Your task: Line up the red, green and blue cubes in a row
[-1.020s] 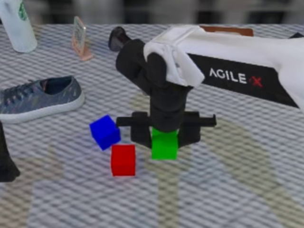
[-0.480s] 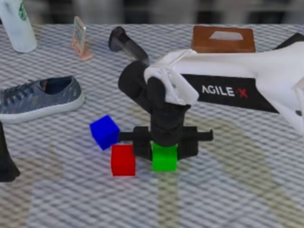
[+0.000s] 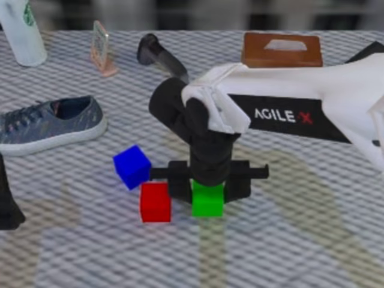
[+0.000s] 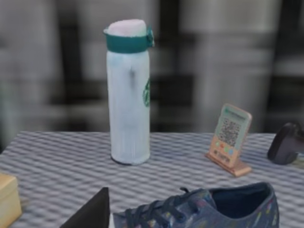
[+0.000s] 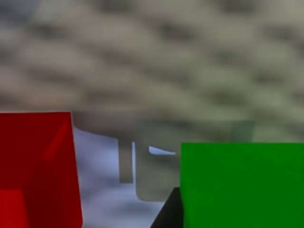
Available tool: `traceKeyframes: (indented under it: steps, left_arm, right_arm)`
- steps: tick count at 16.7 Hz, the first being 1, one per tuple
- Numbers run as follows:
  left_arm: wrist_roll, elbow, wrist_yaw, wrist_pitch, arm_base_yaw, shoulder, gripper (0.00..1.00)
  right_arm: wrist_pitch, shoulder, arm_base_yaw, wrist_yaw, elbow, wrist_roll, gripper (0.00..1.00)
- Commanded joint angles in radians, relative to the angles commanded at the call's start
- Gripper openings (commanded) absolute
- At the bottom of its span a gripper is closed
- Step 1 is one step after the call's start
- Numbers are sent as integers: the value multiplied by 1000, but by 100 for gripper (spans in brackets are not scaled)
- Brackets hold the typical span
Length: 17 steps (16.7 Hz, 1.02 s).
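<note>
The green cube sits between the black fingers of my right gripper, which is shut on it, low over the cloth. The red cube lies just left of it with a small gap between them. The blue cube rests turned at an angle, up and left of the red one, close to its corner. In the right wrist view the green cube fills one side with a dark finger against it, and the red cube stands apart. My left gripper is parked at the left edge, open.
A grey-blue sneaker lies at the left. A white bottle and a small card stand are at the back left. A dark object and a brown tissue box sit at the back.
My right gripper has come down and slightly forward with the green cube, bringing it level with the red one. The arm's shift uncovered the tissue box. In the last half second little moved.
</note>
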Motion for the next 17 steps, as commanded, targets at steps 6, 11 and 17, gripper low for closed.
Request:
traceKeyframes:
  steps: [6, 11, 17]
  left_arm:
    - [0, 0, 0, 0, 0, 0, 100]
    - [0, 0, 0, 0, 0, 0, 100]
    - [0, 0, 0, 0, 0, 0, 100]
  right_arm:
    - [0, 0, 0, 0, 0, 0, 100]
    - [0, 0, 0, 0, 0, 0, 100]
    - [-41, -12, 0, 0, 31, 2, 100]
